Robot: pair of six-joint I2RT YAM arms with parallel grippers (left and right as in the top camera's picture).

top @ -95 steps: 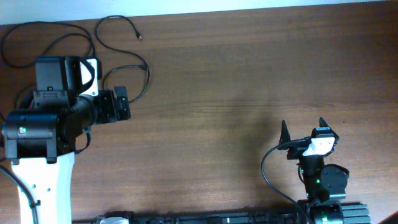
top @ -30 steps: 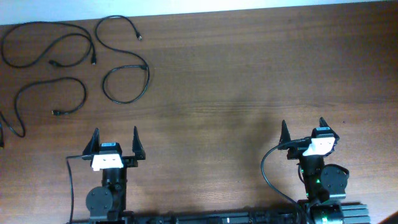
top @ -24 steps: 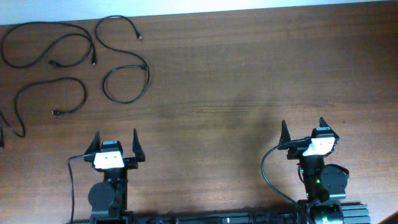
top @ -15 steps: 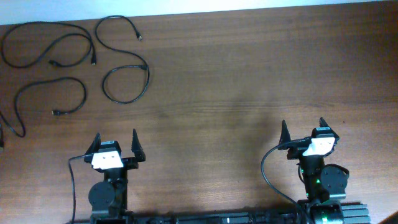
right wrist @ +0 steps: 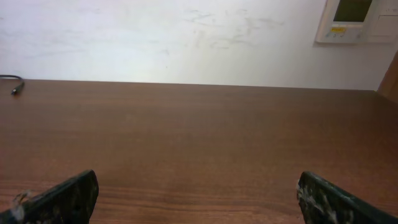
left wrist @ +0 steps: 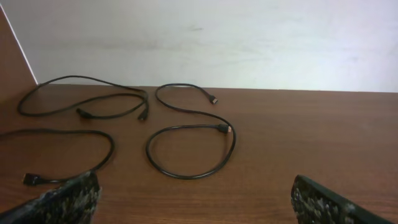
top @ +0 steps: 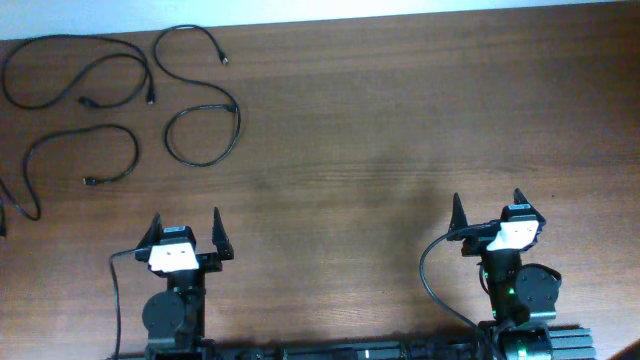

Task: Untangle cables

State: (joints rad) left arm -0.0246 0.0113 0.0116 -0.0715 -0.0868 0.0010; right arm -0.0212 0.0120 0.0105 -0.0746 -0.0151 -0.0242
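Observation:
Three thin black cables lie apart as loose curves at the table's far left. One is a long loop at the back left, also in the left wrist view. One is an S-shaped curve ending in a ring, also in the left wrist view. One arcs to the left edge, also in the left wrist view. My left gripper is open and empty near the front edge, well short of the cables. My right gripper is open and empty at the front right.
A thicker black wire runs from the right arm base. A white wall stands behind the table's far edge, with a wall panel at the right. A cable plug end shows at the left of the right wrist view.
The left arm has drawn back from the cables at the far left to the front edge, its gripper open. In the last second it barely moved. The right arm has not moved.

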